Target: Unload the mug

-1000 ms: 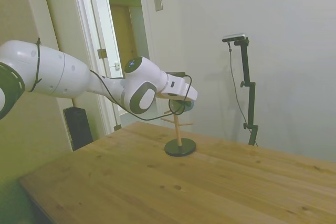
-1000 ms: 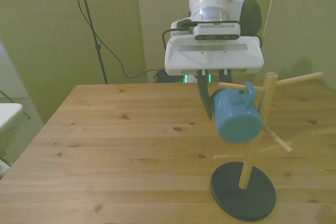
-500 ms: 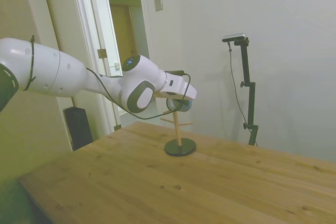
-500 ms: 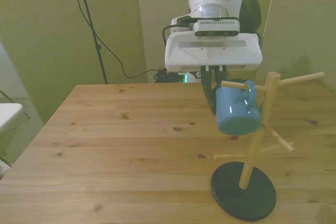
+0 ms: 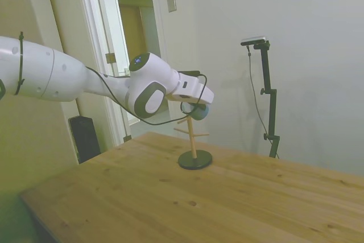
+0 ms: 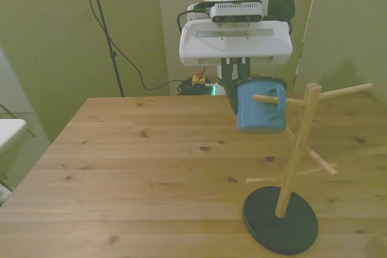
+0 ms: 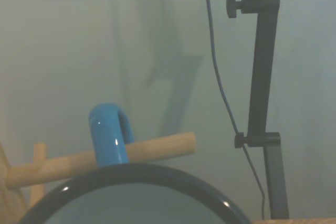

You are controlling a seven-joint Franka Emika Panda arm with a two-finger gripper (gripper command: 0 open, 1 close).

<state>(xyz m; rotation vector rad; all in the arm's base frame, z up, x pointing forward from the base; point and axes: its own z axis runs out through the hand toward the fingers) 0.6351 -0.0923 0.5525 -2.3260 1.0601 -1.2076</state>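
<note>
Mug (image 6: 260, 106) in blue enamel hangs high above the wooden table (image 6: 139, 173), its loop handle (image 7: 109, 132) threaded on an upper peg (image 7: 105, 158) of the wooden mug tree (image 6: 294, 155) about midway along the peg — the body roughly upright, clear of the trunk. The white arm's gripper (image 6: 234, 86) comes down onto the mug's rim on the front view's left, fingers closed on the wall. The tree's round black base (image 6: 280, 219) sits on the table.

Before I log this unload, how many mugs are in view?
1. The blue mug hangs by its handle about midway along the wooden rack's upper peg, in the gripper. None elsewhere in view.
</note>
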